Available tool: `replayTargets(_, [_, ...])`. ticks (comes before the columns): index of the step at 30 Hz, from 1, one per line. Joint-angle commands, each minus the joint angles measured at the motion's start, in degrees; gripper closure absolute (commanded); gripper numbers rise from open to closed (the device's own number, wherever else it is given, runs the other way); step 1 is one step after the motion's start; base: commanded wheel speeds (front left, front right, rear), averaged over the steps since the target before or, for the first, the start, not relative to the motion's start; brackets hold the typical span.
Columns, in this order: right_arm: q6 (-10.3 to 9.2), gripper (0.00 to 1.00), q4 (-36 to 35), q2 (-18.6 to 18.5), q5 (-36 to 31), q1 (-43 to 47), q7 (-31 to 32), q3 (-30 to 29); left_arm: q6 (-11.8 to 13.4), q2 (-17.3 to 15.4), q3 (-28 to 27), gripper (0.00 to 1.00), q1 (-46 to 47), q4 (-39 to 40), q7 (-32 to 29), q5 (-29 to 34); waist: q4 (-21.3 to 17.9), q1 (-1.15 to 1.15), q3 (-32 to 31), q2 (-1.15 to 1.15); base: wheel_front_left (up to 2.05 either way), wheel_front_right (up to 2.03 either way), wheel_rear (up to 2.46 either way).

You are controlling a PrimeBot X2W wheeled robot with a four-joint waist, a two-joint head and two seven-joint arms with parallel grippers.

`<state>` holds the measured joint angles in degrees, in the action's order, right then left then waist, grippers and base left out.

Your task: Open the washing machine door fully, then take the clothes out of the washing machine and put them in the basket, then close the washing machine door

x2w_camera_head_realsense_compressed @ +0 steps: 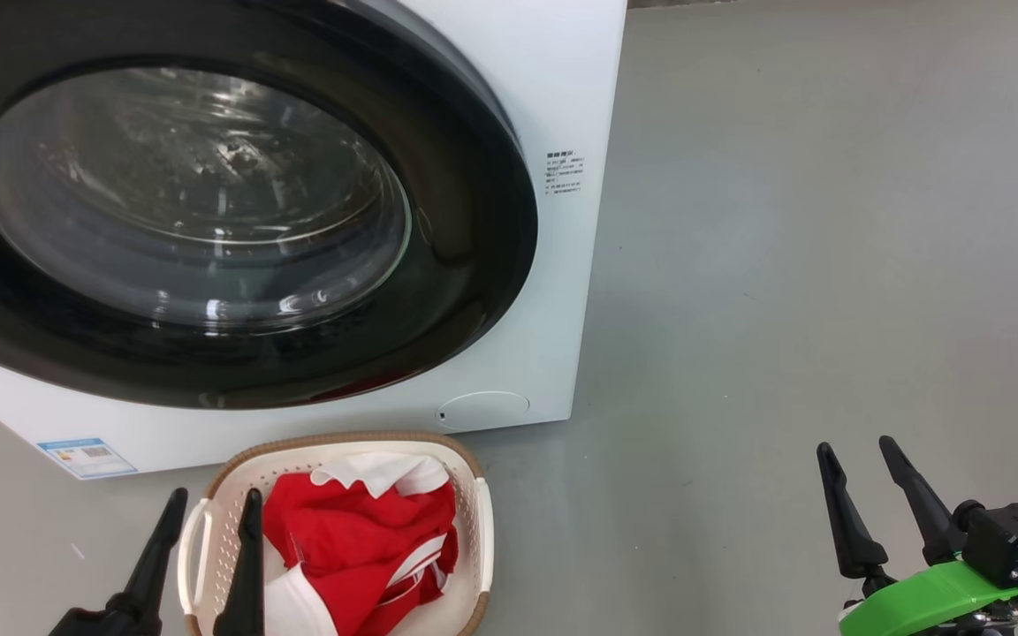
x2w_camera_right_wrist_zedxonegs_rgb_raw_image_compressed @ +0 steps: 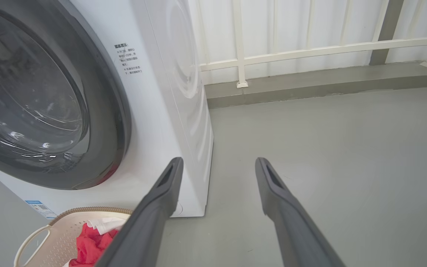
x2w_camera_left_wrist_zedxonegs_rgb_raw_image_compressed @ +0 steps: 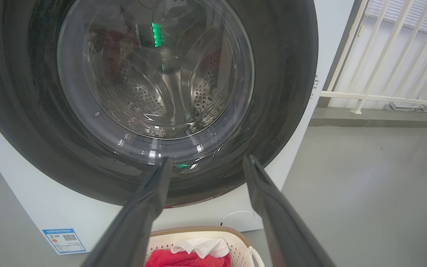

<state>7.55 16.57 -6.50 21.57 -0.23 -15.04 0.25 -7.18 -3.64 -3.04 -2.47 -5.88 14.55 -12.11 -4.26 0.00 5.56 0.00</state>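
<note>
I see the white washing machine standing on the grey floor. Its round washing machine door lies flush against the front, and through the glass the left wrist view shows me the studded steel drum. The left gripper is low at my lower left, its fingers pointing up towards the door. They are spread apart with nothing between them, and one finger crosses over the left side of the basket. The right gripper is over bare floor, well apart from the machine, also spread and empty. The basket sits on the floor just in front of the machine. The clothes, red and white, lie piled in it.
</note>
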Motion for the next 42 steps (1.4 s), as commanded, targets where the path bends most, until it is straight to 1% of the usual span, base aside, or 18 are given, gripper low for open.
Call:
replayTargets(1, [-0.06,0.0,-1.52,-0.49,-0.36,-0.05,0.04,0.72,-0.31,-0.41,-2.06,0.0,0.66,1.54,0.45,0.32,0.04,0.0,0.02,0.0,0.0,0.0,0.0])
replayTargets(23, [-0.06,0.0,-1.49,-0.36,-0.48,-0.09,0.04,1.12,-0.31,-0.03,-2.64,0.0,0.21,1.54,0.45,-0.08,0.16,0.0,-0.5,0.0,0.0,0.0,0.0])
replayTargets(24, [0.0,1.0,-0.05,0.22,0.0,0.0,0.0,0.06,0.0,0.48,-0.65,1.0,-0.01,0.03,0.0,0.02,0.16,0.0,-0.51,0.0,0.0,0.0,0.0])
replayTargets(30, [0.0,1.0,4.0,1.94,0.01,0.41,-0.01,0.79,0.03,1.41,-0.2,1.0,-0.03,-4.19,-0.43,0.03,0.16,0.0,-0.53,0.0,0.0,0.0,0.0])
replayTargets(33, [0.0,1.0,3.72,1.95,1.75,0.3,0.45,0.71,0.02,1.37,-0.27,1.0,0.07,-4.09,-0.88,-1.92,0.23,0.02,-0.61,0.0,0.0,0.0,0.0])
replayTargets(37, [0.0,1.0,3.47,1.94,4.09,0.2,1.07,0.53,0.01,1.33,-0.31,1.0,0.27,-4.19,-1.53,-4.52,0.39,0.13,-0.94,0.0,0.0,0.0,0.0])
replayTargets(40, [-0.01,1.0,3.36,1.93,5.84,0.05,1.53,0.41,0.01,1.29,-0.35,1.0,0.5,-4.35,-2.0,-6.46,0.49,0.03,-0.99,0.0,0.0,0.0,0.0])
replayTargets(42, [-0.01,1.0,3.33,1.93,6.42,-0.03,1.69,0.37,0.01,1.28,-0.37,1.0,0.6,-4.42,-2.15,-7.11,0.52,0.01,-1.0,0.0,0.0,0.0,0.0])
